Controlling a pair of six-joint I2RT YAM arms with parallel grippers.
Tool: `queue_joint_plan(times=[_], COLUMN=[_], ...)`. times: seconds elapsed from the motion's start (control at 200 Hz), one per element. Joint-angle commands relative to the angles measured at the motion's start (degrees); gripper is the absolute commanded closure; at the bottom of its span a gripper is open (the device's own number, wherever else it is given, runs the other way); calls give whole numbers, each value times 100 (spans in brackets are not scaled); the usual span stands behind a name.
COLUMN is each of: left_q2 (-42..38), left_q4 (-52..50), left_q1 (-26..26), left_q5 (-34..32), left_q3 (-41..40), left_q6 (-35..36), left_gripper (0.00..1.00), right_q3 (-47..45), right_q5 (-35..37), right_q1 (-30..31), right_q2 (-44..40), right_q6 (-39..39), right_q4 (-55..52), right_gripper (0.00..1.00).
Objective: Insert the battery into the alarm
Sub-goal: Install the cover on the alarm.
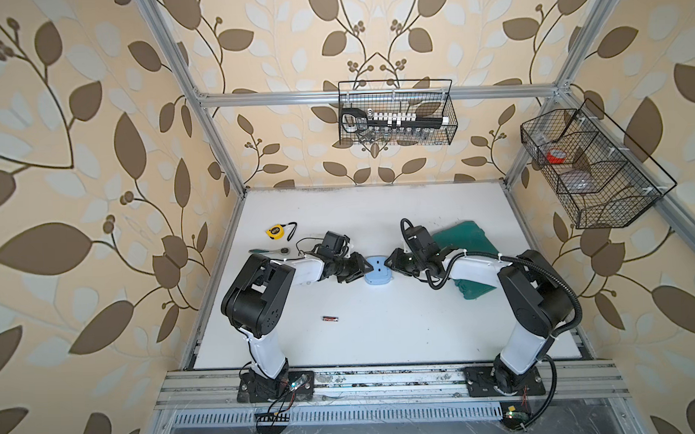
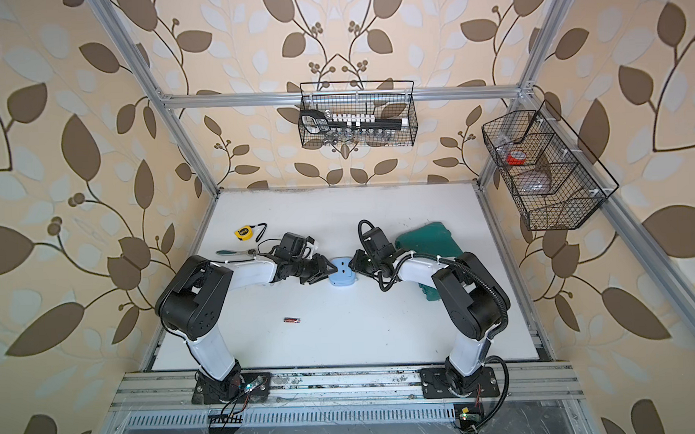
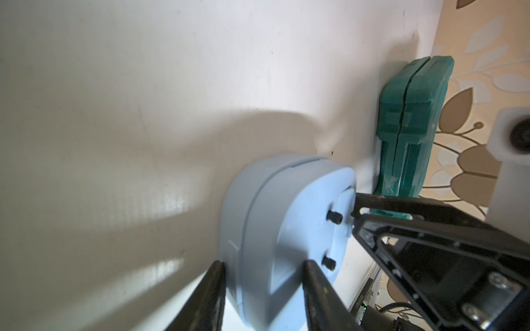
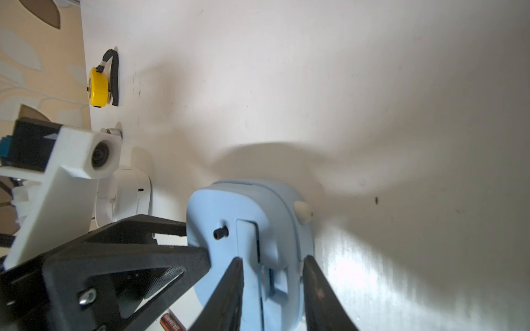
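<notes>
Left wrist view: the alarm (image 3: 286, 223) is pinched at its rim by the jaws of the left gripper (image 3: 263, 262). Whether the jaws of the right gripper (image 4: 272, 258), astride the back cover (image 4: 248, 240), grip it cannot be told. The battery (image 1: 330, 318) is left uninserted on the counter (image 1: 378, 225), well apart.

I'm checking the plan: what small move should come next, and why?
Probably the right gripper should pry off the battery cover of the light-blue plastic alarm clock. The cover looks still in place, the left gripper steadies the clock, and the dark-red cylindrical battery lies apart.
</notes>
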Motion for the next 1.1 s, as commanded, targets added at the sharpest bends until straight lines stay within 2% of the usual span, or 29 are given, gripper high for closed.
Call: queue_joint_plan(times=[0.0,0.73,1.095], left_q2=[243,236,227], left_q4=[-656,-656,-656], left_q1=[-54,-54,-54], left_q5=[-313,-314,-322], left_q3=[-114,-110,-123], left_q6=[93,91,92], left_gripper=[56,56,56], right_q3=[-86,-279,-235], right_q5=[-196,-118,123], right_q1=[-6,-17,-17], right_q2=[132,215,-81], right_q6=[15,7,-245], right_q4=[116,191,55], right_gripper=[70,77,78])
